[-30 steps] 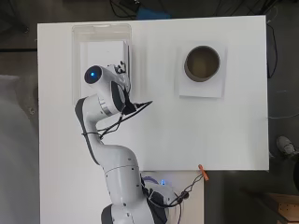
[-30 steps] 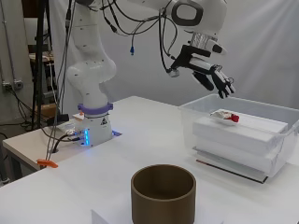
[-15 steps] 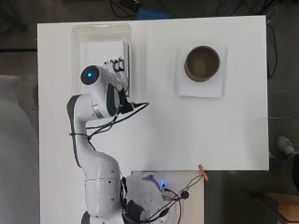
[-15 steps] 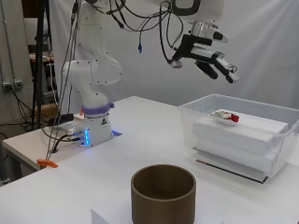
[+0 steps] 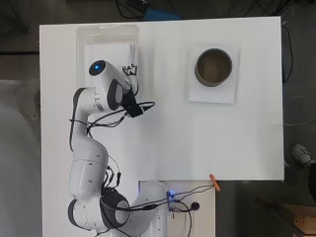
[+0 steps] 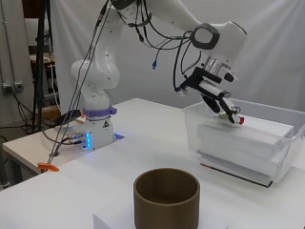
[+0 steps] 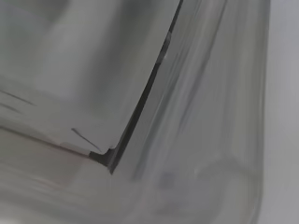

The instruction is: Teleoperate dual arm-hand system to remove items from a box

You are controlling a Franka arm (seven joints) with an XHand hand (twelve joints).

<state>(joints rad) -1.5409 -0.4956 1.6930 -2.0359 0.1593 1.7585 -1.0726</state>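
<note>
Clear plastic rectangular box (image 6: 248, 143): on white counter (image 5: 207, 143), far left corner overhead. Contents: stacked white foam slabs (image 6: 248, 136); small red-and-white item (image 6: 239, 120) on top. Black and white hand (image 6: 220, 99): reaching into box, fingers extended, released, fingertips at the item. Brown cylindrical container (image 6: 166, 198): well apart, on white sheet (image 5: 212, 91).

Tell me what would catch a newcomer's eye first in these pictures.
The white robot arm arches over the table and dips its black and white hand, fingers extended, into a clear plastic box holding white foam blocks. A small red and white item sits at the fingertips atop the foam. In the side view's foreground stands a brown cylindrical container, on a white sheet across the table from the box.
</note>
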